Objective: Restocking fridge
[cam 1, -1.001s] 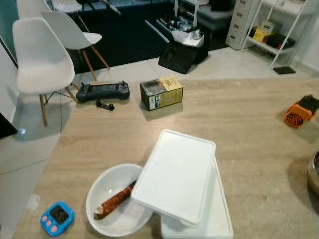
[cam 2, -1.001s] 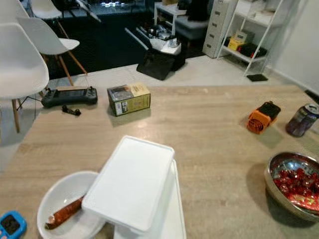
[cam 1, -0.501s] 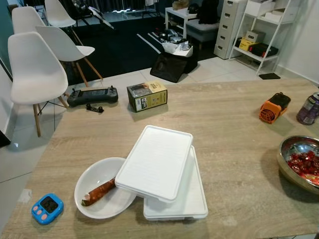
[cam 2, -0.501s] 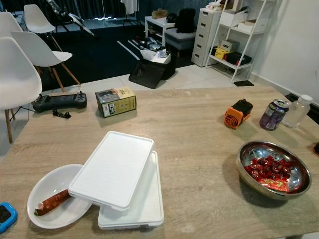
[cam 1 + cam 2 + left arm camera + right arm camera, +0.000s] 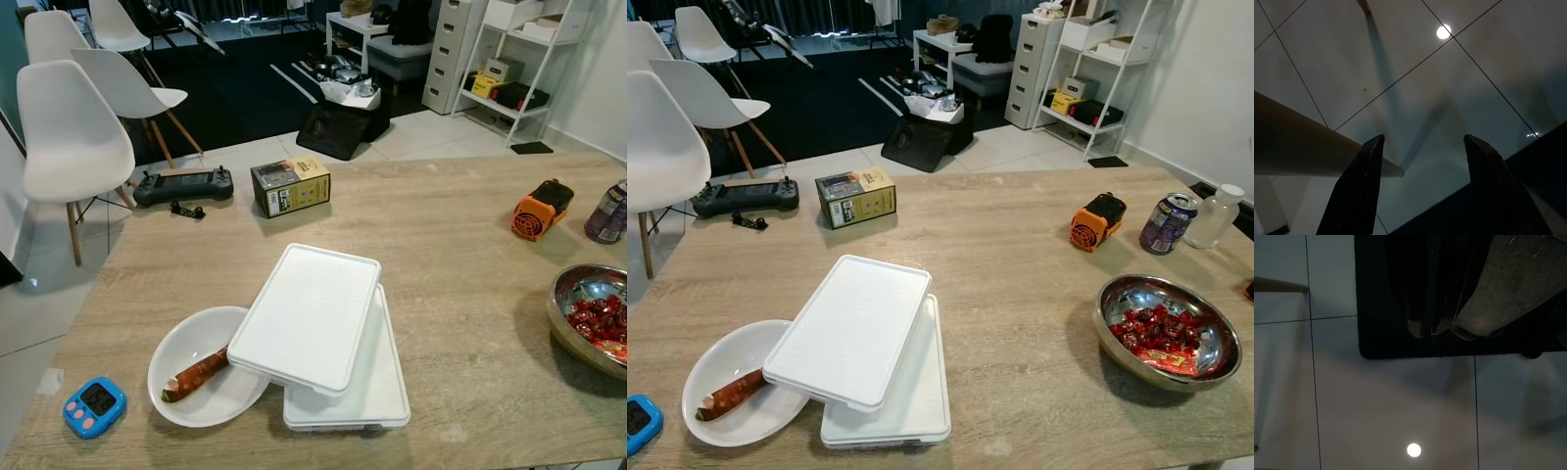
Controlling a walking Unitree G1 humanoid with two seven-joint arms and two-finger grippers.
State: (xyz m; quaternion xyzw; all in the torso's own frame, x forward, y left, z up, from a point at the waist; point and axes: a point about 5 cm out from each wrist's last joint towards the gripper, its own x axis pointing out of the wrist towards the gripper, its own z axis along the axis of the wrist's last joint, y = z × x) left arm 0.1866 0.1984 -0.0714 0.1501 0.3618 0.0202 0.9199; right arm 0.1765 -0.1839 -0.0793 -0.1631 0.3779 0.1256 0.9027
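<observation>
**On the desk: stacked white containers, both arms hanging idle**

On the wooden desk (image 5: 470,225) in front of me I see a flat white container (image 5: 377,392) with another lying askew on top, shifted toward my left so that one corner overhangs a white bowl (image 5: 186,392). The bowl holds a single reddish-brown sausage (image 5: 196,375), partly tucked under the upper container's edge. Near the desk's left front corner sits a small blue timer (image 5: 95,406).

Further back on the desk I see a black handheld controller (image 5: 182,185) and, just beside it to the right, a small cardboard box (image 5: 290,186). Over on the right side there is an orange and black gadget (image 5: 1095,222), a purple drink can (image 5: 1168,223) and a clear bottle (image 5: 1217,216) next to it. A steel bowl (image 5: 1166,333) of red pieces stands nearer the right front edge, well apart from the containers.

Beyond the desk I see white chairs (image 5: 73,137), a black bag (image 5: 338,127) on the tiled floor, and white shelving (image 5: 1097,73).

My left tool (image 5: 1422,188) hangs over grey floor tiles (image 5: 1449,88), its two black fingers spread wide with nothing between them. From the right wrist view I see dim tiles, a dark mat (image 5: 1400,308) and a grey object beside the right tool's fingers, which are close together.
</observation>
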